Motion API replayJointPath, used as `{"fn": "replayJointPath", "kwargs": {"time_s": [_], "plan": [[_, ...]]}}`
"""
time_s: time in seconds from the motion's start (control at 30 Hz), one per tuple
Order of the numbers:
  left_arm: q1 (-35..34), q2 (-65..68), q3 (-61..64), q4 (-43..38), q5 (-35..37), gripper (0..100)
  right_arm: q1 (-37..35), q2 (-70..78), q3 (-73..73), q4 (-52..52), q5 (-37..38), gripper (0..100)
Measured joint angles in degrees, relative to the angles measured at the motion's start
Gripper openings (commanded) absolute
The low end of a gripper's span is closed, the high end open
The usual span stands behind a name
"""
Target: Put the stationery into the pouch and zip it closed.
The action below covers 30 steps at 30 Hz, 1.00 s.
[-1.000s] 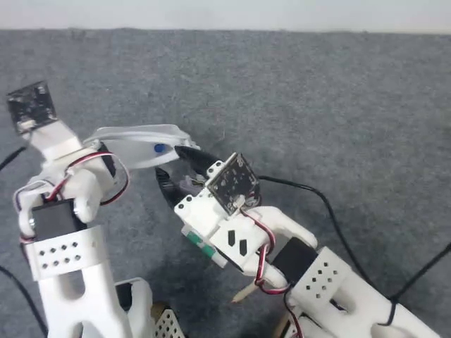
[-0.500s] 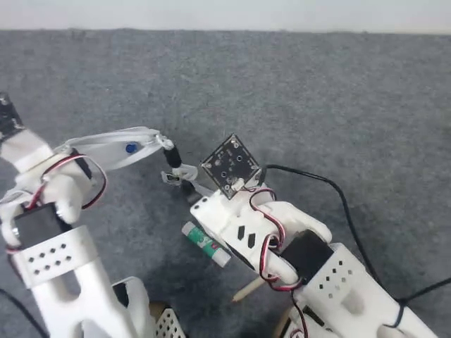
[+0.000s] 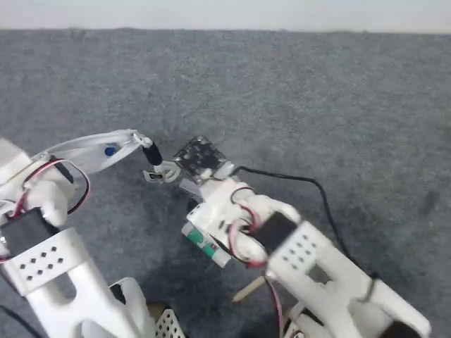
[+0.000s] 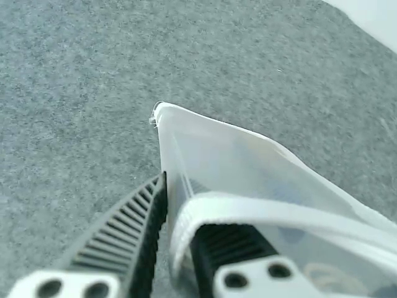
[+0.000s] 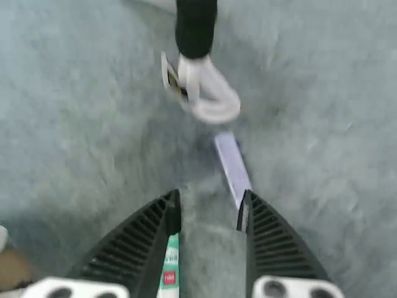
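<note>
Pouch (image 3: 91,149) half behind left arm (image 3: 42,211); green-labelled stick (image 3: 206,247) partly under right arm (image 3: 299,253)

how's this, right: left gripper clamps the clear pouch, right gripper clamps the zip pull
Not quite. The right wrist view shows the right gripper open, with the zip pull ahead of its fingertips. The left gripper does clamp the clear pouch.

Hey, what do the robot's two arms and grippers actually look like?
Both the left arm and right arm are white plastic shells dotted with diamond-shaped holes, with black motors set in. Red wires loop between joints; a black cable trails off the right arm, whose wrist bears a dark circuit board. The left gripper and right gripper have black ribbed fingers.
</note>
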Motion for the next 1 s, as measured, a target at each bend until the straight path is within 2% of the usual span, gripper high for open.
{"fn": "replayJointPath", "kwargs": {"time_s": [0.33,0.53,1.0], "plan": [[-0.1,0.0,0.0,0.0,0.0,1,0.0,19.0,-8.4,-0.8,0.0,15.2],[-0.1,0.0,0.0,0.0,0.0,1,2.4,28.7,-15.7,-1.1,0.0,15.2],[-0.1,0.0,0.0,0.0,0.0,1,4.5,45.9,-27.7,-1.4,2.2,15.2]]}}
